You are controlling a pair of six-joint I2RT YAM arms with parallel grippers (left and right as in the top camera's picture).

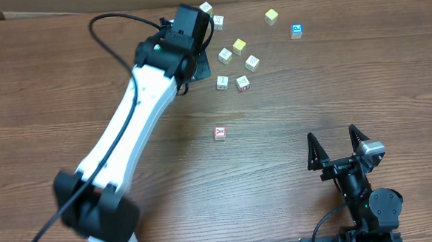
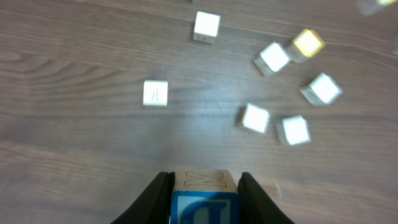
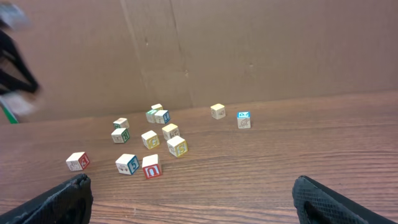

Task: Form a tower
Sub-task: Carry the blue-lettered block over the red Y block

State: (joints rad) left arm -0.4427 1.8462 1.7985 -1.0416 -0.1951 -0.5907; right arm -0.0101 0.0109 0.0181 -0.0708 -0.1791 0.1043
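You are clamping a cream wooden cube (image 2: 205, 202) with a blue letter face in the left pincer (image 2: 204, 178). The right pincer (image 1: 331, 133) is gaping. The blue-topped cube (image 1: 296, 31) is standing near the yellow cube (image 1: 271, 16).

Wooden table (image 1: 312, 108), brown cardboard wall (image 3: 261, 50)

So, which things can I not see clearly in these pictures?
- Overhead: left gripper and its held cube are hidden under the wrist housing.
- Left wrist: held cube is cut off by the bottom edge. Loose cubes are blurred and bright, so their letters are unreadable.
- Right wrist: blue-topped cube's letters are too small.
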